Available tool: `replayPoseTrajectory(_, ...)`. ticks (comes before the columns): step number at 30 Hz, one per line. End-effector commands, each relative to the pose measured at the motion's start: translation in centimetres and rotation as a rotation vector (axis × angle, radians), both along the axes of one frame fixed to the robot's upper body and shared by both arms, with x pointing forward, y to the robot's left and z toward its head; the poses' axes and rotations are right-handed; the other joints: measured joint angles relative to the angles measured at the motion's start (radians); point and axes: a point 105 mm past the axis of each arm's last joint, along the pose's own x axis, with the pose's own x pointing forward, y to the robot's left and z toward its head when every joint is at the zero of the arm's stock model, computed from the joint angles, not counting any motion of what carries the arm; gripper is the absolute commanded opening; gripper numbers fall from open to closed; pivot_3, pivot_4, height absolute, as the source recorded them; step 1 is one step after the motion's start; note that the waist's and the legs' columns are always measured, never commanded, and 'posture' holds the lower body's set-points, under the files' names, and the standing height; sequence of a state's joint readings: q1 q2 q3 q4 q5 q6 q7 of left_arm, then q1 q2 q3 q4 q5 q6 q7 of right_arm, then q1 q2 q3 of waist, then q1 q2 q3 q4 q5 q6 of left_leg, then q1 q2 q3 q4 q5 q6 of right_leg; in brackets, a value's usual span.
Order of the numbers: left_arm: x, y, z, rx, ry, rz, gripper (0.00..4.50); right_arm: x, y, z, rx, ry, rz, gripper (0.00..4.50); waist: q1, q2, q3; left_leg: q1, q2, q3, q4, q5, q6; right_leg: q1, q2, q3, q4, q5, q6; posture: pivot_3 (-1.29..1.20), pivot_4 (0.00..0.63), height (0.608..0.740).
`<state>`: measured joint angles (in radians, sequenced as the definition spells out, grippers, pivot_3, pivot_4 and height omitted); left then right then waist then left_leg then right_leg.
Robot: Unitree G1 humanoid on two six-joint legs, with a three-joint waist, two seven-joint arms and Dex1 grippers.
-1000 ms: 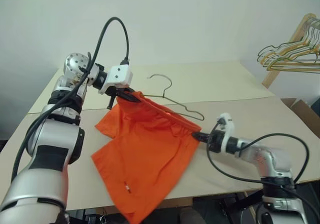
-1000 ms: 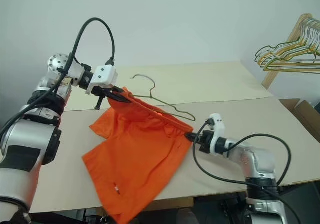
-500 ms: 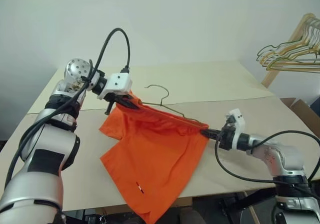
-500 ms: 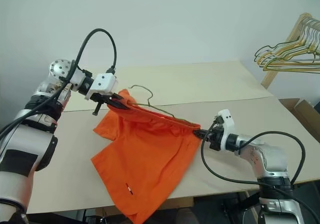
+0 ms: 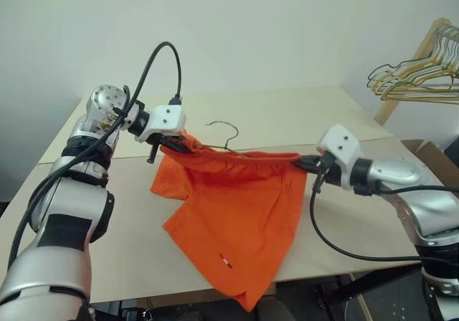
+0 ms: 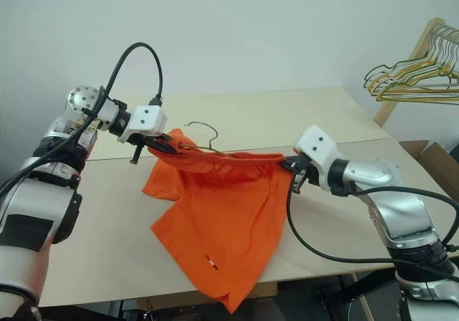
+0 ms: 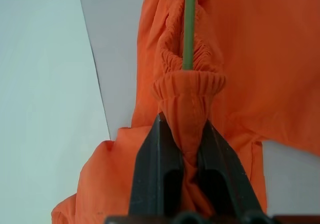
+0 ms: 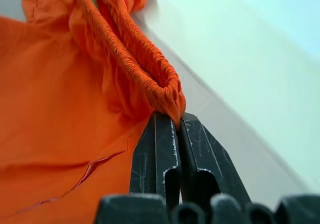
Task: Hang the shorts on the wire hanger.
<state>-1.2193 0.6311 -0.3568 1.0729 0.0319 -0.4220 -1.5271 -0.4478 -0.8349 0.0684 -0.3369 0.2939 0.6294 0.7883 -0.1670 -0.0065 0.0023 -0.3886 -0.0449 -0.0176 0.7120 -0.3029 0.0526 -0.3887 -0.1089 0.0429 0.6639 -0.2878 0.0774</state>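
Fingers of the left gripper (image 7: 184, 134) are clamped on one gathered end of the waistband of the shorts (image 5: 240, 213); its wrist view shows what the head views cannot, a thin green wire of the wire hanger (image 7: 188, 24) running into the folded elastic just past the fingertips. The right gripper (image 8: 177, 121) is pressed shut on the opposite end of the waistband, pinching the ruched edge between its black fingers (image 8: 160, 149), with pale table surface beyond. From the head views the waistband stretches nearly level between the two grippers above the table (image 5: 337, 113), and the orange fabric hangs down from it, its lower hem reaching past the table's near edge. The hanger's curved hook (image 5: 224, 129) rises just behind the waistband, near the left gripper; the rest of the wire is hidden by the fabric. Well apart, at the right, a bunch of hangers (image 5: 412, 77) hangs on a wooden rack (image 5: 412, 74).
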Motion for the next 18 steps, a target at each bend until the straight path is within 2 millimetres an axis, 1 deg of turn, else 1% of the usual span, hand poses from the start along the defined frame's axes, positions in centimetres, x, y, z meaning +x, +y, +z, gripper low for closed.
replayPoseTrajectory(1, 0.7, -0.7, 1.4, -0.090, -0.084, 0.018, 0.00, -0.4, 1.7, 2.6, -0.138, -0.158, 0.109, 0.02, 0.002, 0.000, 0.000, 0.000, 0.000, 0.000, 0.000, 0.000, 0.000, 0.000, 0.000, 0.000, 0.000, 0.000, 0.000, -0.17, 0.000, 0.740)
replayPoseTrajectory(4, 0.8, -1.3, 1.8, -0.146, -0.102, 0.020, 0.00, -0.6, 2.6, 2.8, -0.195, -0.180, 0.172, 0.02, 0.004, 0.000, 0.000, -0.001, -0.002, -0.001, 0.000, 0.000, 0.000, 0.000, -0.002, -0.001, 0.000, 0.000, 0.000, -0.16, 0.000, 0.740)
replayPoseTrajectory(9, 0.6, -1.6, 1.8, -0.164, -0.104, 0.001, 0.00, 0.0, 3.3, 3.1, -0.218, -0.184, 0.190, 0.02, 0.008, 0.000, 0.000, -0.001, -0.004, -0.001, 0.000, 0.000, 0.000, 0.000, -0.004, 0.000, 0.000, -0.001, 0.001, -0.15, 0.000, 0.740)
replayPoseTrajectory(12, 0.4, -1.6, 1.3, -0.151, -0.089, -0.011, 0.00, 0.7, 3.7, 3.5, -0.207, -0.197, 0.175, 0.02, 0.008, 0.000, 0.000, 0.000, -0.004, -0.001, 0.000, 0.001, -0.001, -0.001, -0.004, 0.000, 0.000, -0.001, 0.001, -0.15, 0.000, 0.740)
replayPoseTrajectory(16, 0.2, -1.5, 1.1, -0.160, -0.089, -0.014, 0.00, 1.9, 3.5, 3.5, -0.188, -0.162, 0.104, 0.02, 0.011, 0.000, 0.000, 0.000, -0.005, -0.003, 0.000, 0.002, -0.003, -0.001, -0.003, -0.001, 0.001, -0.001, 0.001, -0.15, 0.000, 0.740)
replayPoseTrajectory(18, 0.3, -1.5, 1.1, -0.161, -0.090, -0.009, 0.00, 2.0, 3.6, 3.5, -0.196, -0.167, 0.103, 0.02, 0.013, 0.000, 0.000, -0.001, -0.005, -0.003, 0.000, 0.002, -0.004, -0.001, -0.004, -0.001, 0.001, -0.001, 0.001, -0.15, 0.000, 0.740)
